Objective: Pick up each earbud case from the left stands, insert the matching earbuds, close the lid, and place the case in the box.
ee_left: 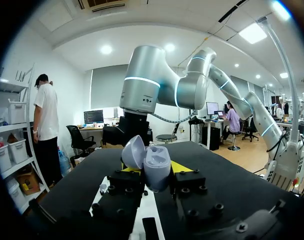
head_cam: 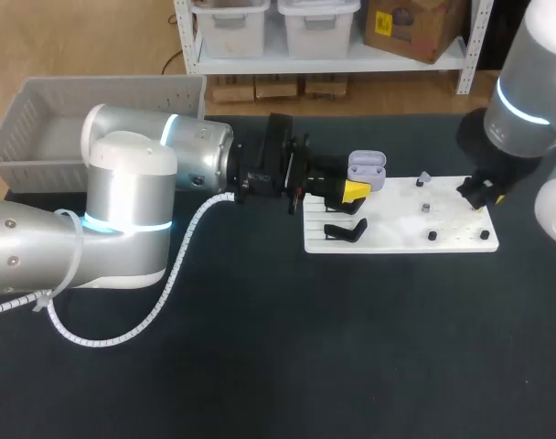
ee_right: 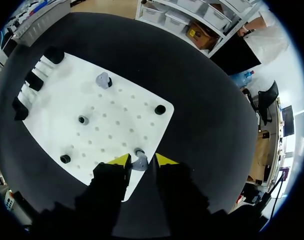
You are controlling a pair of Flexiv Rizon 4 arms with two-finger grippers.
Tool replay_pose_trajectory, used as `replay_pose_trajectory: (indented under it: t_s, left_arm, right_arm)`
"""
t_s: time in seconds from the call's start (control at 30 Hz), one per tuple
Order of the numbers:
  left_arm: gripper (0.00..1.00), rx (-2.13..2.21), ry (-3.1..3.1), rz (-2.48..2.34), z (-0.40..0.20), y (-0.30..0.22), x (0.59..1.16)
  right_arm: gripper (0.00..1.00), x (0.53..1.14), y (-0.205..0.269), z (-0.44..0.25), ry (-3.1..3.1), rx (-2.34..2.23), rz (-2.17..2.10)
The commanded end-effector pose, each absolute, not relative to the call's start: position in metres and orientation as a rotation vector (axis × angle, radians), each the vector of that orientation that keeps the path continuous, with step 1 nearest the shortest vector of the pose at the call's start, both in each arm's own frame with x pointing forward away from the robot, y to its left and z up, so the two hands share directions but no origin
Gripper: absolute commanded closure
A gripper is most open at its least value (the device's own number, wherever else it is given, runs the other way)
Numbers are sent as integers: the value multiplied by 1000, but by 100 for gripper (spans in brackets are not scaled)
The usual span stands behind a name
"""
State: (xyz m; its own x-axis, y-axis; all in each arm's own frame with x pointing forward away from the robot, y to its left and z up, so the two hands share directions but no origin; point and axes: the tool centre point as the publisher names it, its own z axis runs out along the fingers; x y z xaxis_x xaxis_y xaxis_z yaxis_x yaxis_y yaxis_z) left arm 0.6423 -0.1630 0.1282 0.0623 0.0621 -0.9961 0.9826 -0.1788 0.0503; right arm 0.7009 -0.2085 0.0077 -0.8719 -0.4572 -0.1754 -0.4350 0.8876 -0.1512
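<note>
My left gripper is shut on a lavender earbud case, held above the near-left part of the white board. In the left wrist view the case stands upright between the fingers of that gripper, its lid swung open and both sockets empty. My right gripper hangs over the board's corner, its fingers close on either side of a lavender earbud on a peg, a small gap showing on one side. A second lavender earbud sits farther along the board.
Black case stands line the board's left end, one just under the held case. Small black pegs dot the board. A grey basket stands at the table's far left. My right arm rises at the far right.
</note>
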Motion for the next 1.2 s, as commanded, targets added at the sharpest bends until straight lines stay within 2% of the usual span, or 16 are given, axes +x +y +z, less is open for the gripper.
replay_pose_trajectory:
  t_s: [0.03,0.07,0.1,0.63,1.2]
  left_arm:
    - [100,1413,1127,-1259,128,-163,641]
    - [100,1413,1127,-1259,128,-163,641]
    - [100,1413,1127,-1259,128,-163,641]
    - [100,1413,1127,-1259,128,-163,641]
    - [100,1413,1127,-1259,128,-163,641]
  right_arm:
    - [77,701,-208,7,2848,-678,-168]
    - [83,701,-208,6,2848,-676,-171]
    - [100,700,-207,6,2848,-676,-172]
    - [100,672,-201,48,2827,-606,-232]
    - [100,644,-172,109,3014,-235,-259]
